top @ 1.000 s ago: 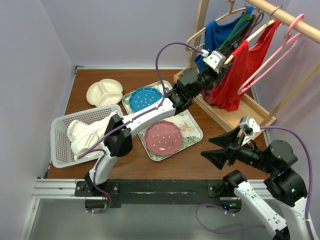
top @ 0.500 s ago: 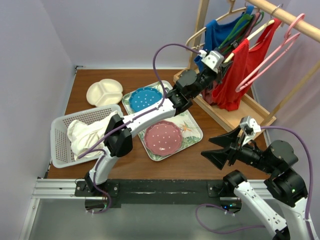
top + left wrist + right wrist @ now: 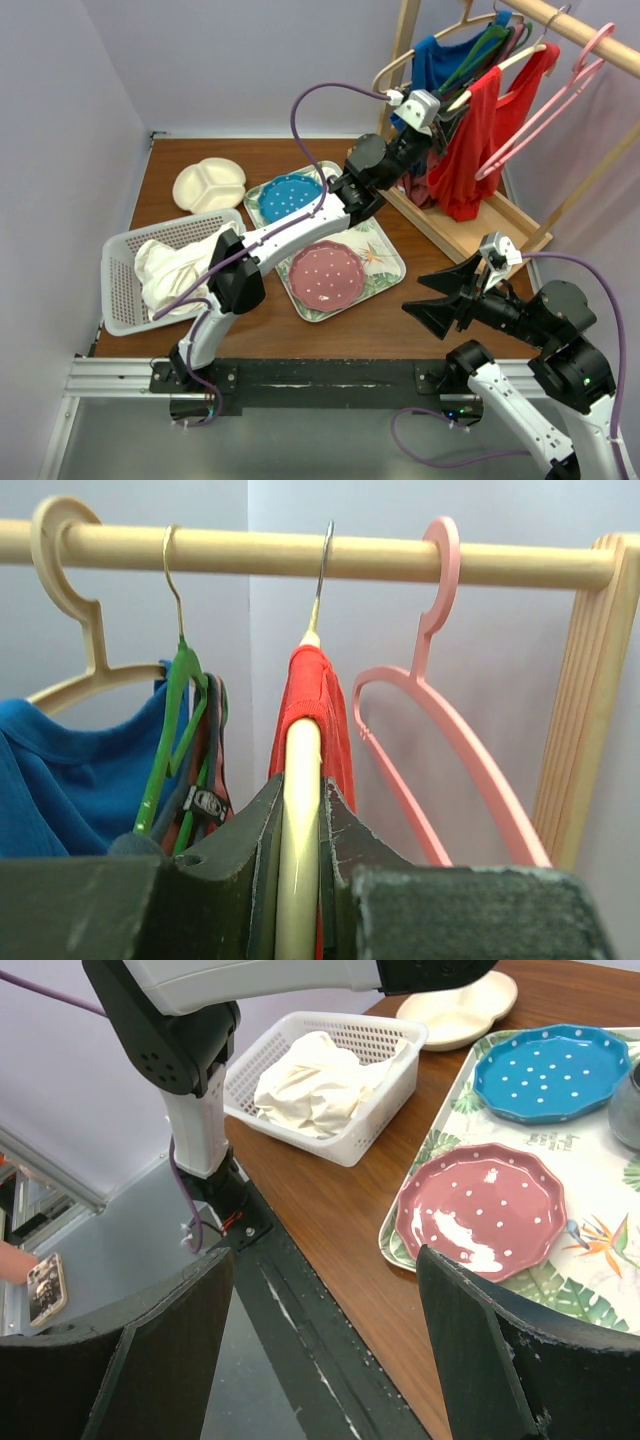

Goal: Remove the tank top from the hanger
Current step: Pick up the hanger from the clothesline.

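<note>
Jaws of the right gripper stood wide apart with nothing between them, above the near right part of the table. Left of it, a white mesh basket held a crumpled cream cloth. Beside the basket, a floral tray carried a pink dotted plate on its near half and a blue dotted plate on its far half. Small print on the tray by the blue plate was too fine to read. A cream divided plate lay beyond the basket.

Farther back, the left gripper was pinched nearly closed on the arm of a pale wooden hanger. That hanger hung from the rack's rail with the red tank top draped over it. To its left hung a green hanger, a dark one with a small oval label too small to read, and a blue top. To its right hung a pink hanger.
</note>
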Tool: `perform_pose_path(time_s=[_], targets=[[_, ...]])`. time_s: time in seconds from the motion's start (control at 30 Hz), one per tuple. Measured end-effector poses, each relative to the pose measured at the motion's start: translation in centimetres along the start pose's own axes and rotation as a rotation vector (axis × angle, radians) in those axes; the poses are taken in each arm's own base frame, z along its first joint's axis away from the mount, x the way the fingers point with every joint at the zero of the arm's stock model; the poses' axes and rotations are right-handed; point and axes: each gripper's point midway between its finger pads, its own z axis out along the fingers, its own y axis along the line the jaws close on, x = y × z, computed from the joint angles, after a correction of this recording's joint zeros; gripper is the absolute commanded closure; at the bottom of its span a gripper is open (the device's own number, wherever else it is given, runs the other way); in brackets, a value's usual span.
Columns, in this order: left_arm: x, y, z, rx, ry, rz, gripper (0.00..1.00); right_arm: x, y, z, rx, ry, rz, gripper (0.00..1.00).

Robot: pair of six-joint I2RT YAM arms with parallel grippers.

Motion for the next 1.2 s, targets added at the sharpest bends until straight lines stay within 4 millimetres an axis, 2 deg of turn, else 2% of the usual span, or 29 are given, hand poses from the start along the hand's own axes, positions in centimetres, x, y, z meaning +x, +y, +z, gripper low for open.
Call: perform_pose_path(time_s=[0.13, 0.3, 0.37, 0.4, 0.6, 0.97, 1.07, 1.2], targets=[[-1.3, -0.1, 0.3, 0.001, -0.034, -0.011, 1.0, 0.0, 0.0, 0.0, 0.0, 0.0, 0.0, 0.23], [-0.3, -0.2, -0.5, 0.003, -0.028, -0.034, 1.0, 0.0, 0.0, 0.0, 0.002, -0.001, 0.005, 0.23], [0.1, -0.2, -0.9, 0.004, -0.02, -0.042, 0.92, 0.0, 0.0, 0.0, 0.002, -0.001, 0.008, 0.23], [0.2, -0.2, -1.1, 0.006, -0.015, -0.044, 0.84, 0.0, 0.0, 0.0, 0.002, -0.001, 0.009, 0.23], [0.6, -0.7, -1.5, 0.036, 0.023, -0.038, 0.62, 0.0, 0.0, 0.0, 0.002, -0.002, 0.013, 0.23], [4.0, -1.9, -2.5, 0.113, 0.167, -0.033, 0.57, -0.1, 0.2, -0.1, 0.001, -0.006, 0.023, 0.23], [4.2, -2.1, -2.5, 0.123, 0.191, -0.025, 0.56, -0.1, 0.3, -0.3, -0.001, -0.012, 0.023, 0.23], [3.1, -2.2, -1.4, 0.128, 0.17, -0.02, 0.57, -0.1, 0.3, -0.3, -0.002, -0.013, 0.024, 0.23]])
